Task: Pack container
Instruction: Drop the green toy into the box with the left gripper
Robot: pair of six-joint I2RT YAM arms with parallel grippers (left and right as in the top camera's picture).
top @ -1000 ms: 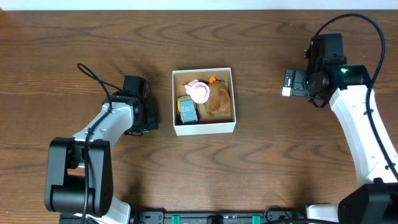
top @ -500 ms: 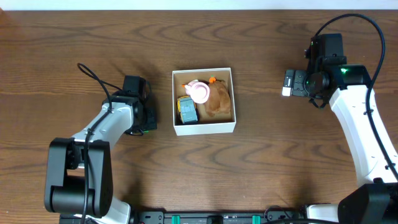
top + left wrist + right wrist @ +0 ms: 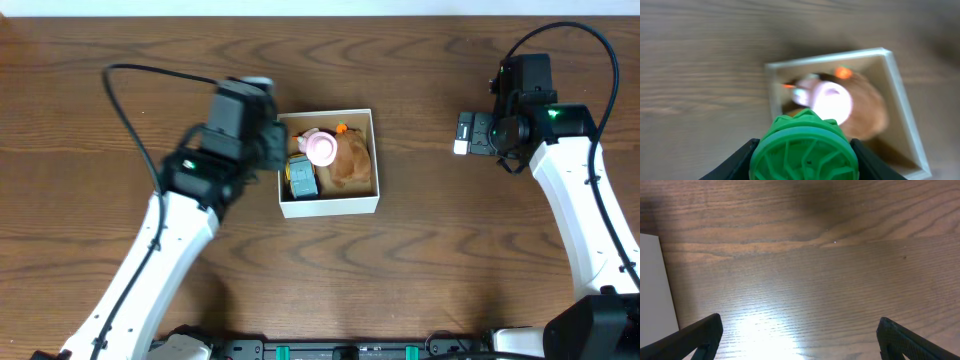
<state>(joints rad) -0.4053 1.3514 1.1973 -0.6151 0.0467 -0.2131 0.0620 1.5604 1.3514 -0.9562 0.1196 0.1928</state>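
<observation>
The container [image 3: 330,206] is a square white box with a brown inside, at the table's middle. In it lie a pink round toy [image 3: 320,148], a brown plush [image 3: 352,160] and a grey and yellow toy [image 3: 301,177]. My left gripper [image 3: 268,140] hangs over the box's left rim. In the left wrist view it [image 3: 804,167] is shut on a green ribbed round toy [image 3: 805,145], with the container [image 3: 902,100] and the pink toy [image 3: 827,100] below, blurred. My right gripper [image 3: 462,133] is open and empty over bare table, right of the box; its fingers [image 3: 800,335] stand wide apart.
The wooden table [image 3: 450,260] surrounds the box. A white flat edge [image 3: 652,280] shows at the left of the right wrist view. The right arm [image 3: 575,200] runs along the right side.
My left arm has risen from the table left of the box and swung right over the box's left rim, holding the green toy. The right arm has not moved.
</observation>
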